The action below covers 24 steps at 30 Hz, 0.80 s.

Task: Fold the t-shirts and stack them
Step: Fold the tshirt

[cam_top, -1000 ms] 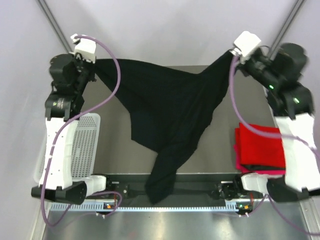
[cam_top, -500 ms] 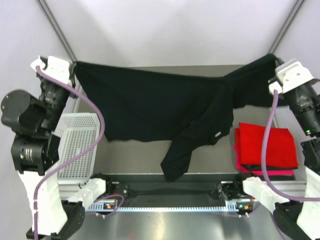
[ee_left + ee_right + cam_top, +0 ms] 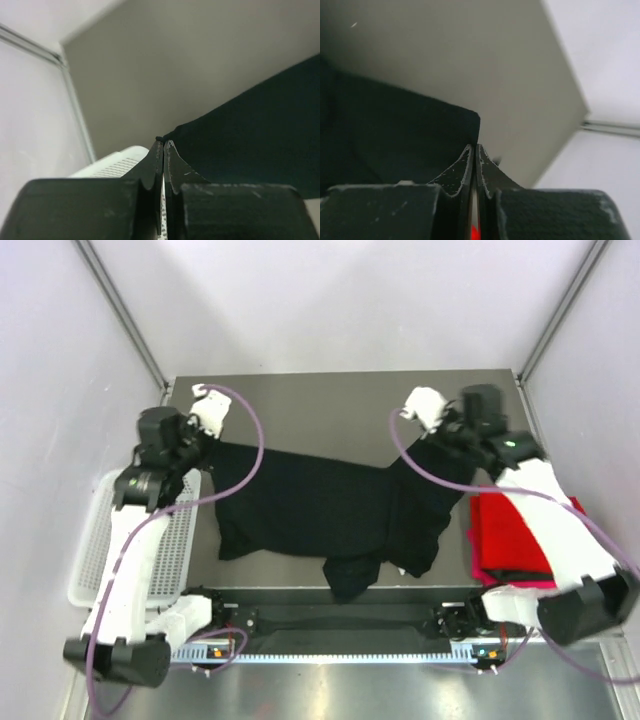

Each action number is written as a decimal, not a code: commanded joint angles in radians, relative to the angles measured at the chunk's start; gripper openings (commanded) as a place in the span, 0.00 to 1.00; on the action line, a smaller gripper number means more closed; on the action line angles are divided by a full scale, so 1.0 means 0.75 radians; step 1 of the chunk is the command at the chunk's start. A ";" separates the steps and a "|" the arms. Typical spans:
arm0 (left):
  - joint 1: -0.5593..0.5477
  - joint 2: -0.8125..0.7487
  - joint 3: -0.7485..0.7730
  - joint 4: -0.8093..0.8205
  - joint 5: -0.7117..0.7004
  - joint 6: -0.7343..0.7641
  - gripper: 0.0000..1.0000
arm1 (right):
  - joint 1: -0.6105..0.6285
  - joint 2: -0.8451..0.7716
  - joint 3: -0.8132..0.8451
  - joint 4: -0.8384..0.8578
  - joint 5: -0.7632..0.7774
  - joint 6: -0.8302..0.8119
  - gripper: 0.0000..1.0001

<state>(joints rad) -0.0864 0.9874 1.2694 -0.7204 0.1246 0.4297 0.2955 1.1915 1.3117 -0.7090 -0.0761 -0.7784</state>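
Note:
The large black t-shirt (image 3: 320, 505) hangs spread over the middle of the table, with one sleeve trailing toward the near edge. My left gripper (image 3: 207, 443) is shut on its far left corner; in the left wrist view the cloth (image 3: 250, 135) ends in a pinch at the gripper's tips (image 3: 163, 143). My right gripper (image 3: 440, 440) is shut on the far right corner, where the black fabric (image 3: 395, 125) runs down to the closed tips (image 3: 473, 147). A folded red t-shirt (image 3: 515, 530) rests on a magenta one (image 3: 478, 568) at the right.
A white mesh basket (image 3: 95, 550) stands at the left table edge, under the left arm, and its rim (image 3: 117, 160) shows in the left wrist view. Grey walls with metal posts close in the table's far side. The arm bases sit along the near edge.
Both arms have come down and inward from a high, wide spread. The black t-shirt, held stretched in the air before, is now being lowered to the table with both corners still gripped.

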 commanded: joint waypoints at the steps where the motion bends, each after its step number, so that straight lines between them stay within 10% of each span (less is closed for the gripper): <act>1: 0.005 0.094 -0.060 0.189 -0.039 0.034 0.00 | 0.097 0.127 -0.031 0.155 0.085 0.025 0.00; 8: 0.005 0.375 -0.044 0.265 -0.019 -0.059 0.00 | 0.136 0.646 0.112 0.242 0.081 0.130 0.00; 14: -0.014 0.401 -0.058 0.280 -0.002 -0.113 0.00 | 0.081 0.919 0.319 0.164 -0.019 0.293 0.43; 24: -0.020 0.361 -0.126 0.286 -0.002 -0.164 0.00 | -0.216 1.009 0.376 0.101 -0.236 0.471 0.42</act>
<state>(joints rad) -0.0990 1.2934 1.1919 -0.5591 0.1158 0.3374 0.1604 1.9202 1.5742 -0.5907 -0.2005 -0.4606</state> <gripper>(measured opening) 0.012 0.419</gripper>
